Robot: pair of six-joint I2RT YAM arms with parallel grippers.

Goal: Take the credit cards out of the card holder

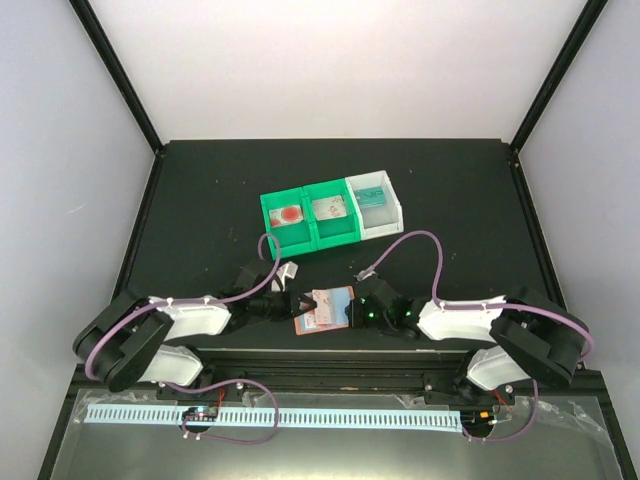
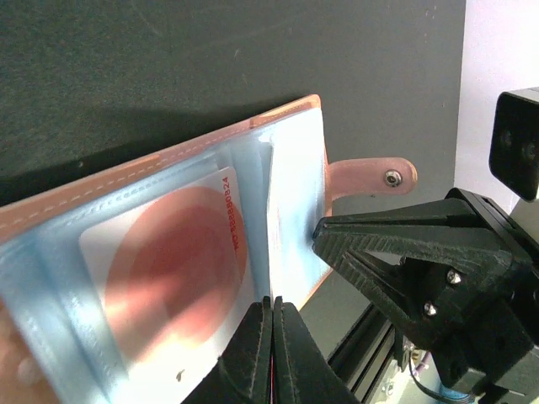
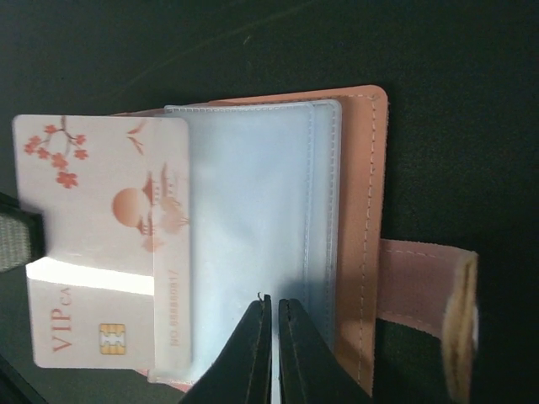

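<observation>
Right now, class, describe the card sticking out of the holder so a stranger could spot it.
In front of the bins, near the black table's front edge, is an open salmon card holder. The card poking from its pale blue pocket is white with red blossoms, a sun and "VIP" lettering.

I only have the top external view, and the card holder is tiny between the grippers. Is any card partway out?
Observer: Yes. The right wrist view shows a blossom-print VIP card sticking partway out of a pale blue pocket of the card holder.
Operator: Any other card inside?
Observer: The left wrist view shows a red-circle card sitting inside a pocket.
Operator: Are the fingers closed?
Observer: The wrist views show the left gripper and right gripper both shut.
</observation>
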